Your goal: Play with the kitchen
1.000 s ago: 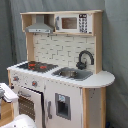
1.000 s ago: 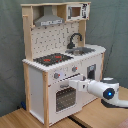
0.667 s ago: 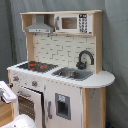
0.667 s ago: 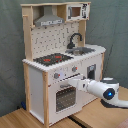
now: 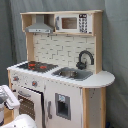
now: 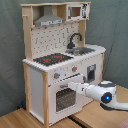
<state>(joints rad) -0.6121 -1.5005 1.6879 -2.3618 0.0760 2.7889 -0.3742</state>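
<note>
The kitchen [image 5: 60, 55] is a tall white and light-wood toy with a grey hood [image 5: 40, 25], a black faucet [image 5: 85, 59], a sink [image 5: 72, 74] and a red-ringed hob [image 5: 35, 65]. In the second exterior view the kitchen [image 6: 60, 55] stands on a wooden table. The windowed oven door [image 6: 62, 99] sits below two knobs [image 6: 56, 76]. My gripper [image 6: 71, 86] reaches in from the second exterior view's right, right at the oven door's top handle. In the first exterior view my gripper [image 5: 10, 97] shows at the lower left, in front of the oven door [image 5: 30, 104].
A toy microwave [image 5: 75, 22] sits on the top shelf beside the hood. My white arm [image 6: 102, 94] stretches over the wooden table [image 6: 20, 120]. A grey-green curtain [image 6: 115, 25] hangs behind the kitchen.
</note>
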